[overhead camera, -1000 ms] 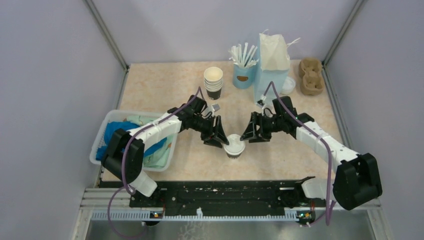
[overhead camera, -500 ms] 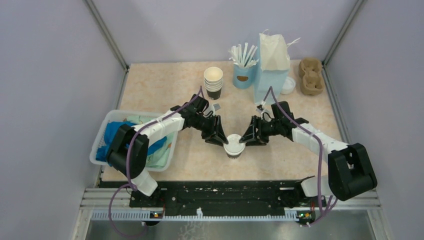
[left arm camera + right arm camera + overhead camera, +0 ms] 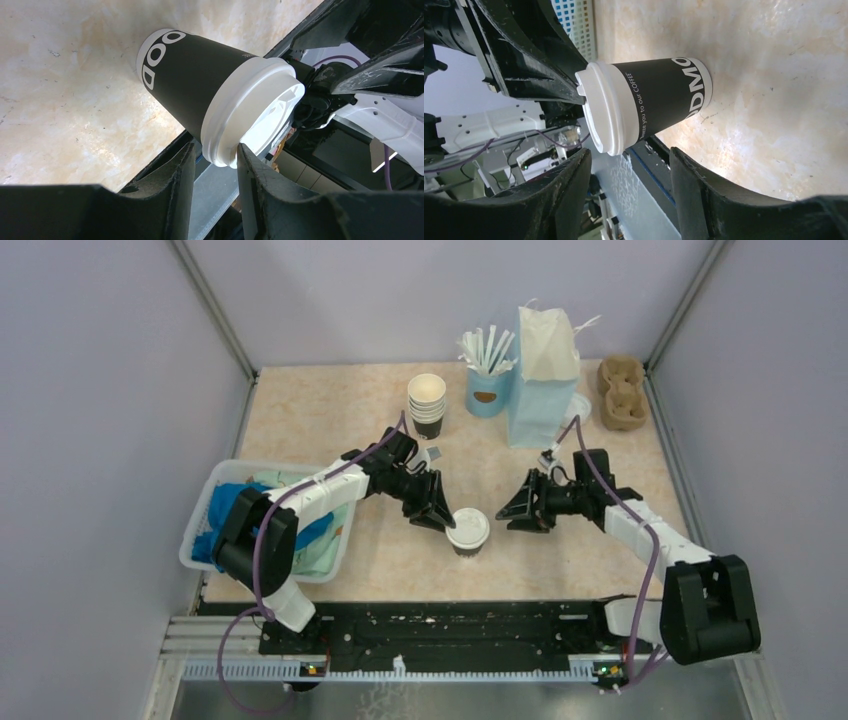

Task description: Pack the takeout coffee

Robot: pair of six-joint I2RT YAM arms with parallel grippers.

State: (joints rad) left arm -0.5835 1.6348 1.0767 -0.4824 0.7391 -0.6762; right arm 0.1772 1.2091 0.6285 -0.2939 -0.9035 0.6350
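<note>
Pinching the lid rim of the takeout coffee (image 3: 200, 85) between its fingers, the left gripper (image 3: 216, 152) grips it; the right gripper (image 3: 628, 152) stands open, the coffee just ahead, apart.

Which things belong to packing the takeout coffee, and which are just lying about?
Job: black paper cup with round white lid; likely light blue paper bag, brown cardboard cup carrier.
Lying about: stack of lidless paper cups; light blue cup of white sticks; white plastic basket of cloths.

Takeout coffee (image 3: 468, 528) upright on table (image 3: 330, 410)
</note>
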